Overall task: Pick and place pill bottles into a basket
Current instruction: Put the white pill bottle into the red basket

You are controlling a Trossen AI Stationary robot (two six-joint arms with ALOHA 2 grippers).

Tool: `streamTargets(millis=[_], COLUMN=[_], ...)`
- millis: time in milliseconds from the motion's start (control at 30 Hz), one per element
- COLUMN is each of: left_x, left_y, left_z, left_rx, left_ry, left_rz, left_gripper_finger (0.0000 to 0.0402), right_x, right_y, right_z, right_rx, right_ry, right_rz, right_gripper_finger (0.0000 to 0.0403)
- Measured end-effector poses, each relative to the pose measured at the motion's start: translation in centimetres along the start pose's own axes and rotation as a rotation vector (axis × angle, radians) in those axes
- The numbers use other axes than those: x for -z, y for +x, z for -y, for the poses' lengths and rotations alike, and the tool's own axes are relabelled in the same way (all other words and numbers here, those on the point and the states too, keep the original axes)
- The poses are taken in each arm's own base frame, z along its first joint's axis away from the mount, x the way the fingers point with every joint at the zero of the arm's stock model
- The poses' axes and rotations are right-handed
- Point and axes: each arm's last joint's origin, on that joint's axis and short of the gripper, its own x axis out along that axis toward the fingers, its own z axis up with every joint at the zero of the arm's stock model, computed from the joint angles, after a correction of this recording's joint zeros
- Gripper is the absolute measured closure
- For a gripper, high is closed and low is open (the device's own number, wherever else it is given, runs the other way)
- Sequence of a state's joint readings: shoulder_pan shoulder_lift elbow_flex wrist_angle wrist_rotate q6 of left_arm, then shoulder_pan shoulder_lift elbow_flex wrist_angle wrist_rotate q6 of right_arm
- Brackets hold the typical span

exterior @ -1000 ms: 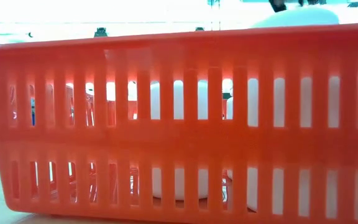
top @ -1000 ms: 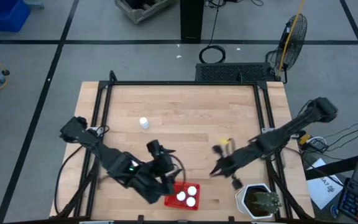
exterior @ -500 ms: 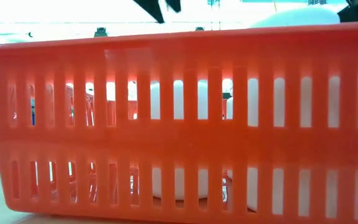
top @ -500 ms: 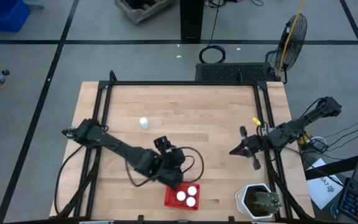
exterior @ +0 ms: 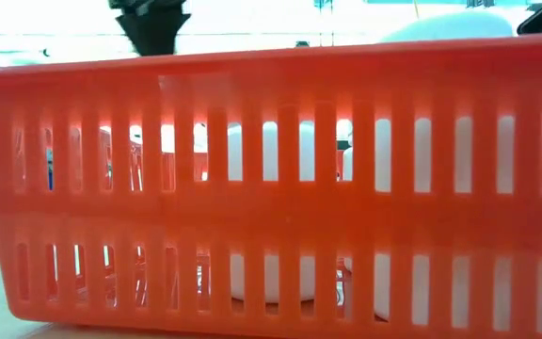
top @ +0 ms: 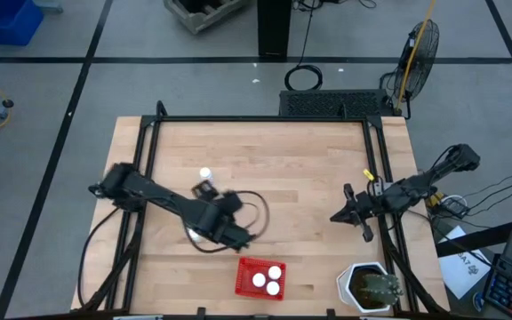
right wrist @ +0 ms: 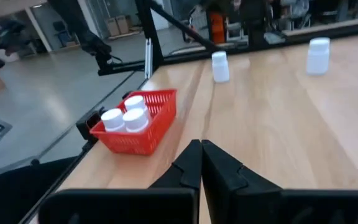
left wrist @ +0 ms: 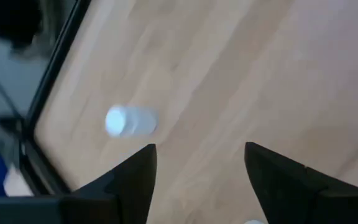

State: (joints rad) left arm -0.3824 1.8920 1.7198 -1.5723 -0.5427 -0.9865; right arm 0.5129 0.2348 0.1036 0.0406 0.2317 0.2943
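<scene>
Bottles are the subject here: small white cylinders with white caps, all alike. Three stand upright together inside the basket [top: 260,278], a flat rectangular red plastic container with slotted, mesh-like walls, set near the front edge of the wooden surface [top: 292,169]. The right wrist view shows those three white caps [right wrist: 124,117] rising above the basket's rim [right wrist: 154,121], and two more bottles standing on the bare wood well apart from it: one [right wrist: 220,66] nearer the basket's side, the other [right wrist: 318,55] farther along. That makes five bottles counted. From overhead, one loose bottle [top: 205,176] stands toward the left of the surface, just beside the left arm; the other is not made out there.

The left hand [left wrist: 197,168] hangs over the wood with its two dark fingers spread wide and nothing between them, a bottle [left wrist: 129,121] in its view ahead. The right hand [top: 336,216] sits near the surface's right rail, fingers pressed together and holding nothing. A white pot with a green plant [top: 367,286] stands at the front right corner.
</scene>
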Motion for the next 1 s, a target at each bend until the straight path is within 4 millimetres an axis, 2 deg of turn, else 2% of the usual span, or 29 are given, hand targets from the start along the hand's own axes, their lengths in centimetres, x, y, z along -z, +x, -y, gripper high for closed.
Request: streamTargets(millis=[133, 200, 467, 600, 800, 1000], left_x=[3.3, 5.1, 9.7, 10.9, 11.7, 11.6], left_y=[1.0, 1.1, 1.6, 2.9, 4.2, 3.6], left_z=[-3.9, -5.5, -9.1, -9.6, -9.2, -7.9], left_rx=[-0.033, 0.017, 0.499, 0.624, 0.716, 0.755], left_ry=[-0.230, -0.333, -0.573, -0.646, -0.645, -0.634], left_rz=[-0.012, 0.022, 0.268, 0.243, -0.021, 0.025], left_gripper_finger=[0.0162, 0.0162, 0.0163, 0.0163, 0.0163, 0.0163], right_x=[0.6, 0.5, 0.1, 0.0, 0.0, 0.0], right_y=[0.1, 0.1, 0.1, 0.1, 0.1, 0.1], right_z=[0.1, 0.1, -0.1, -0.1, -0.1, -0.1], right_rx=[-0.006, -0.020, -0.031, -0.035, -0.036, -0.036], right_ry=[0.037, 0.034, -0.094, -0.082, -0.085, -0.085], right_rz=[-0.014, -0.003, 0.045, 0.049, 0.049, 0.049], right_gripper_finger=[0.0399, 0.0400, 0.0402, 0.0400, 0.0401, 0.0400])
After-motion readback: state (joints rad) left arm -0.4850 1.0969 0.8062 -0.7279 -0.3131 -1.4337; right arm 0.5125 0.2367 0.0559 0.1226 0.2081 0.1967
